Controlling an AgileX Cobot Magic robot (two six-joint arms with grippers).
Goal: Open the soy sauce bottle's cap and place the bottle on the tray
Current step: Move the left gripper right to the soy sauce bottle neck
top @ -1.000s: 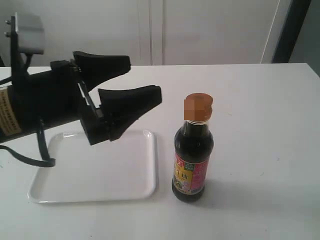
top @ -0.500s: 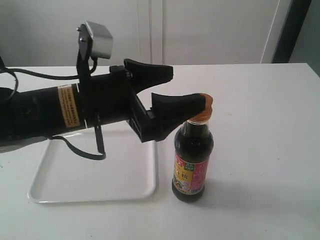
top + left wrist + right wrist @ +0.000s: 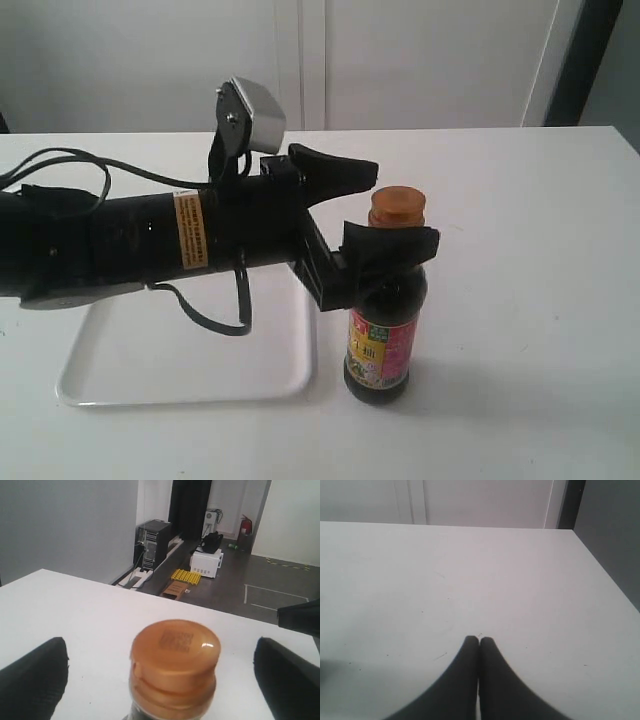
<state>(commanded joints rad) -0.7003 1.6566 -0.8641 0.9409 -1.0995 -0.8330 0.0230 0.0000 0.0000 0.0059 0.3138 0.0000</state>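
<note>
The left tool [image 3: 385, 210] stood spread apart around the soy sauce bottle [image 3: 386, 318], just below its cap [image 3: 174, 652]; the right tool [image 3: 479, 641] was pressed together.

One soy sauce bottle [image 3: 386, 320] with one golden-orange cap [image 3: 397, 207]. One white tray [image 3: 185, 345]. One white table [image 3: 520, 250]. Two grippers: the left gripper [image 3: 385, 210], two black fingers spread either side of the bottle neck; the right gripper [image 3: 479, 641], two black fingertips pressed together.
</note>
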